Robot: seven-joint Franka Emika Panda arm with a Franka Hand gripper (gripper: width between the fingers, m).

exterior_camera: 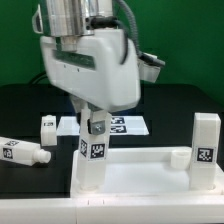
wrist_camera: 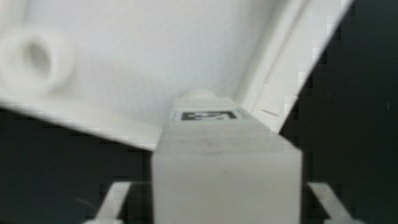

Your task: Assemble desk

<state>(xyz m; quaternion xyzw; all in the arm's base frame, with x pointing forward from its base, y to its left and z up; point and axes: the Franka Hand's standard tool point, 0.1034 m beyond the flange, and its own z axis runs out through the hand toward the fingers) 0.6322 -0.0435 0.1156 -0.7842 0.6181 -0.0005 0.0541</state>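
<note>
The white tray-like tabletop [exterior_camera: 140, 168] lies upside down at the front of the table. One white leg [exterior_camera: 92, 160] stands upright at its corner on the exterior view's left, with a tag on its side. My gripper [exterior_camera: 93, 126] straddles the top of this leg. In the wrist view the leg [wrist_camera: 222, 160] fills the middle, and the fingers [wrist_camera: 121, 200] stand on either side of it, and the gripper is closed on it. A round corner socket [wrist_camera: 36, 58] shows in the tabletop [wrist_camera: 160, 70]. Another leg [exterior_camera: 205, 148] stands upright at the corner on the exterior view's right.
A loose leg [exterior_camera: 22, 152] lies on the black table at the exterior view's left. Another leg [exterior_camera: 48, 128] stands behind it. The marker board [exterior_camera: 122, 124] lies behind the tabletop. The large white robot body [exterior_camera: 90, 60] hangs over the middle.
</note>
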